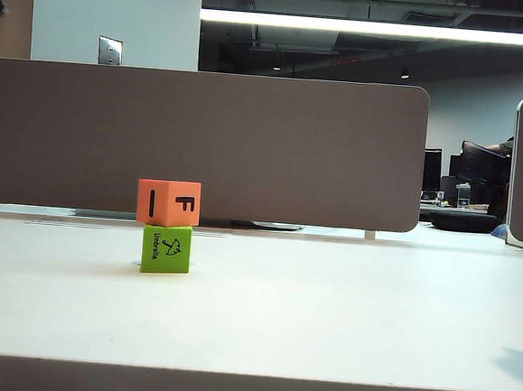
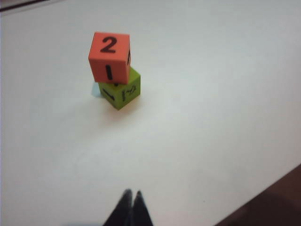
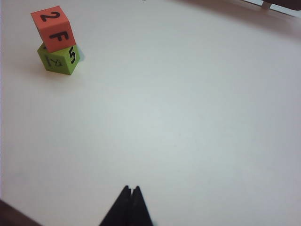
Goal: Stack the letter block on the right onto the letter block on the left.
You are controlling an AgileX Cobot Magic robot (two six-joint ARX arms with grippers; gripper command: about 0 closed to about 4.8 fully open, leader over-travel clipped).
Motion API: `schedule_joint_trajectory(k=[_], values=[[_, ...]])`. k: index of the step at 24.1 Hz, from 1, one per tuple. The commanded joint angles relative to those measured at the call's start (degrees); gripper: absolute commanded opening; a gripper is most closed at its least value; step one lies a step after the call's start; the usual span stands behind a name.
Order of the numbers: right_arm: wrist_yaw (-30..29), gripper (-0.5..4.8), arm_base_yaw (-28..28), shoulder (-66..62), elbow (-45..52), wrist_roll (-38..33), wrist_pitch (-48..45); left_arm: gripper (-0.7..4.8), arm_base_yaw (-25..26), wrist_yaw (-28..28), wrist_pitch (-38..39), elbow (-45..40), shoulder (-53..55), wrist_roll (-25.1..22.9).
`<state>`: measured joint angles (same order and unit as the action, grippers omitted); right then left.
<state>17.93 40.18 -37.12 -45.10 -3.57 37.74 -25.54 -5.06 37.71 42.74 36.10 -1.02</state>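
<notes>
Askew, matte orange cube (image 1: 168, 203) tops green cube (image 1: 166, 250).

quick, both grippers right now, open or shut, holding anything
left gripper: shut, empty, back from the orange block stacked on the green block.
right gripper: shut, empty, also well clear of the stack.

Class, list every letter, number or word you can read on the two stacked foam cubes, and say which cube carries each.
"F": orange foam cube, side face.
"I": orange cube, adjacent side.
"2": orange cube, top face.
"Umbrella", beside an umbrella drawing: green foam cube underneath.
"5": green cube, another side.
Other green-cube marks in the left wrist view: too blurred to read.
</notes>
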Motion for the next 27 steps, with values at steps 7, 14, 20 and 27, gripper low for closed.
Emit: schedule_joint_trajectory(k=[7, 14, 20, 27], values=[[-7.6, -0.01, 0.0, 10.4, 20.4, 2.3, -23.0, -0.06, 0.0, -1.4, -17.1, -19.6, -16.9, 0.2], [-7.6, -0.01, 0.0, 17.3, 32.8, 2.2, -33.2, -0.06, 0.0, -5.2, -27.6, -34.1, -26.7, 5.3], [-8.0, -0.01, 0.0, 25.3, 38.7, 2.1, -33.2, -0.06, 0.1, -6.4, -28.7, -42.4, -33.1, 3.8], [-6.4, -0.01, -0.3, 37.2, 45.0, 2.4, -32.9, -0.05, 0.2, -5.9, -28.2, -42.4, -35.9, 0.0]])
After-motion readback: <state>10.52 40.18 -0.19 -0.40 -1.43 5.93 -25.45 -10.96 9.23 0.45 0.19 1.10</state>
